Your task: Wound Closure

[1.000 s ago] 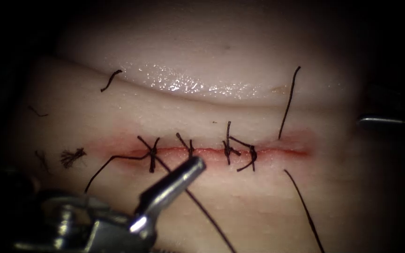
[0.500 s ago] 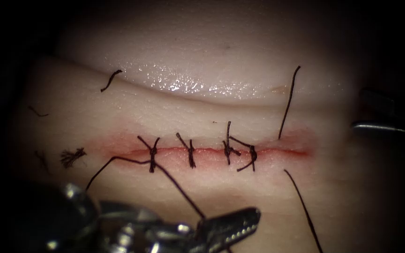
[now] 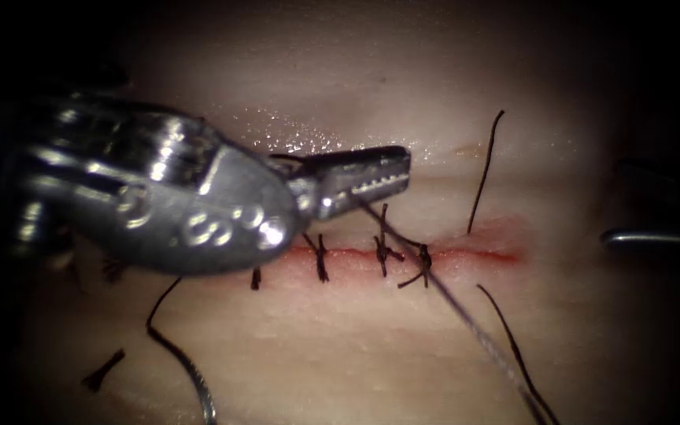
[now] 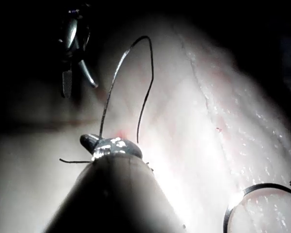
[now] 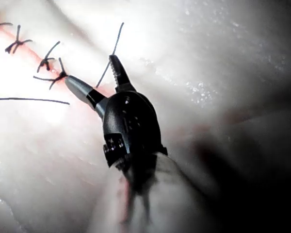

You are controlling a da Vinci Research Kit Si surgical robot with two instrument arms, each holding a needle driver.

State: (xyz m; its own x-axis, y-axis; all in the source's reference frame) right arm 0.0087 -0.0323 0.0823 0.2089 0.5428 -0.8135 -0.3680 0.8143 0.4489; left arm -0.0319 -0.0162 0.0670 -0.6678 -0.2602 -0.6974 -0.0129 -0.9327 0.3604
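The cut (image 3: pixel 466 255) runs across the tissue (image 3: pixel 356 346), with several dark stitches (image 3: pixel 321 256) tied over it. My left tool (image 3: pixel 401 167) reaches in over the cut's left half. Its jaws are shut on the thread (image 3: pixel 450 303), which runs slack down and to the right from them. In the left wrist view the thread (image 4: pixel 145 73) arcs up from the same jaws (image 4: pixel 92 141). My right tool (image 3: pixel 615 236) waits at the right edge; its jaws (image 5: pixel 89 69) stand open and hold nothing, just off the cut's right end. A thin curved arc, seemingly the needle (image 4: pixel 262 187), lies free on the tissue.
Red fluid (image 3: pixel 505 236) stains the cut's right end. Loose thread ends stand beyond the cut (image 3: pixel 485 169) and trail below it (image 3: pixel 513 346). A dark strand (image 3: pixel 168 342) curls down at lower left, beside a short cut scrap (image 3: pixel 104 370).
The left jaws shut on the thread below the cut, then swung up across the cut to its far side and drew the thread along. The right tool stayed at the right edge.
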